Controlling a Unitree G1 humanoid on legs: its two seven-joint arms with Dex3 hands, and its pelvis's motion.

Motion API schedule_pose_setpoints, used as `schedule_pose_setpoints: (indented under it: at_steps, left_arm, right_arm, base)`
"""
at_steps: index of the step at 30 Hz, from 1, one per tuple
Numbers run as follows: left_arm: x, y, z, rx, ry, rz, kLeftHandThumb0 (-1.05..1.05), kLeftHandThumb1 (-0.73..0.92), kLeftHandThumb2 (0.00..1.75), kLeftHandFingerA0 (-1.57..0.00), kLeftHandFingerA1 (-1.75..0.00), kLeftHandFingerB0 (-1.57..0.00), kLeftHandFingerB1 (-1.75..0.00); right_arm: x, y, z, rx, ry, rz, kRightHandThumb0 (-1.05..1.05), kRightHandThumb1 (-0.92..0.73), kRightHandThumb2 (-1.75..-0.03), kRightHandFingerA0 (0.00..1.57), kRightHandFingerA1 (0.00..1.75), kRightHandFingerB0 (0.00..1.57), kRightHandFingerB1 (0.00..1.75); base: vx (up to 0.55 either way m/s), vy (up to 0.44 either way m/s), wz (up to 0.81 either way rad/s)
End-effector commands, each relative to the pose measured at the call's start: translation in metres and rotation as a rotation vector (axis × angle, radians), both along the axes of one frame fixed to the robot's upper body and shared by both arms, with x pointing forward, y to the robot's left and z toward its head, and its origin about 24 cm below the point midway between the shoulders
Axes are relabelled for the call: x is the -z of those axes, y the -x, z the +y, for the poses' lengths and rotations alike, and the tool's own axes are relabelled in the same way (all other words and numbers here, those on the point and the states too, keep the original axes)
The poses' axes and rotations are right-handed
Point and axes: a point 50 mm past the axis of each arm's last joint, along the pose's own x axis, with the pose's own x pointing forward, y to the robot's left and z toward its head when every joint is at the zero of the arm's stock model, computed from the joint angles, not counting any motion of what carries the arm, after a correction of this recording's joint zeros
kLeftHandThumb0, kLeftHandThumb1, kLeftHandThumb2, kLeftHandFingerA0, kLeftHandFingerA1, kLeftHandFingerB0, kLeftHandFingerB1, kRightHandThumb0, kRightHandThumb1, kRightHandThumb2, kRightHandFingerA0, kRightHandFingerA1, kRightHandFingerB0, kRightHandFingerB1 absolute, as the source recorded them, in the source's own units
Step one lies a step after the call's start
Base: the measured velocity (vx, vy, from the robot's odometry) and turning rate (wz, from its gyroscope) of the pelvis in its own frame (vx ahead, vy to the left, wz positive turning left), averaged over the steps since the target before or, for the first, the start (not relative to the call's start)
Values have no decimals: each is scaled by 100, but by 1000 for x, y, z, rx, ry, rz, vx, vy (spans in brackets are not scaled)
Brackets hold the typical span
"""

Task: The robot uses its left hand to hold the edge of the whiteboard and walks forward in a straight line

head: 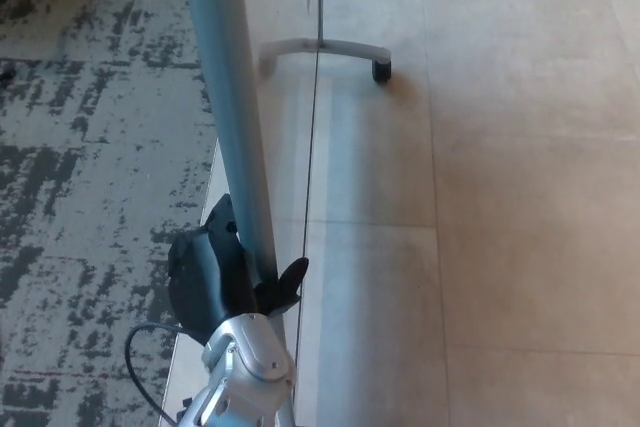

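grey metal edge of the whiteboard (232,107) runs up the middle of the view, and the left hand (222,277) is wrapped shut around it low down, likely to steer the board on its wheeled foot (325,51) over the tile floor (520,197).

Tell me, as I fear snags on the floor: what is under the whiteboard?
Under the whiteboard, a grey base leg with a black caster stands on tile; carpet lies to the left. What lies directly beneath its edge and the left hand is hidden.
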Motion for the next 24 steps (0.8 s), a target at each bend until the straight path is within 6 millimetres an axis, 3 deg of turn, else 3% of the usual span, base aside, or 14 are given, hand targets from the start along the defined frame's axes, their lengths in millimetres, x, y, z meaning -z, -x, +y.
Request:
schedule_pose_setpoints:
  at_steps: [1,3,4,13,14,20,21,22,24]
  left_arm:
    - [-41,-17,-33,-78,171,-295,-17,39,105,-121,-118,-115,-109]
    - [-38,-17,-32,-80,156,-289,-19,39,101,-122,-118,-116,-110]
    - [-37,-16,-31,-80,151,-283,-22,40,101,-121,-118,-115,-110]
    - [-35,-20,-31,-80,141,-263,-24,41,99,-122,-119,-115,-110]
    - [-37,-22,-33,-91,156,-258,-24,41,102,-122,-119,-115,-111]
    - [-39,-25,-34,-110,186,-261,-22,40,104,-123,-119,-116,-112]
    - [-40,-25,-34,-99,168,-274,-24,41,104,-122,-120,-116,-113]
    - [-40,-26,-35,-101,168,-276,-24,41,104,-122,-120,-115,-113]
    - [-40,-26,-35,-103,168,-278,-24,41,104,-122,-120,-115,-113]
  right_arm:
    - [-5,-3,-5,-2,31,-47,-43,-46,-80,49,60,40,49]
    - [-4,-2,-4,5,18,-43,-44,-46,-79,48,59,40,48]
    - [-4,-2,-4,3,16,-44,-36,-58,-57,51,49,47,35]
    - [-3,-2,-1,-3,26,-40,-39,-58,-57,56,60,48,35]
    - [-3,-2,-1,5,18,-43,-45,-46,-81,48,63,42,50]
    - [-4,-4,-2,-10,34,-42,-47,-47,-82,50,64,41,50]
    - [-5,-6,-2,-19,42,-45,-45,-47,-81,50,63,42,50]
    - [-5,-6,-3,-19,41,-46,-38,-58,-58,62,60,49,35]
    - [-5,-6,-3,-19,41,-47,-38,-58,-58,62,60,49,35]
  base:
    - [0,0,0]
    - [0,0,0]
    - [0,0,0]
    - [11,-23,-2]
    - [28,-166,13]
    - [77,-224,66]
    - [381,90,80]
    - [105,-140,65]
    - [95,-159,32]
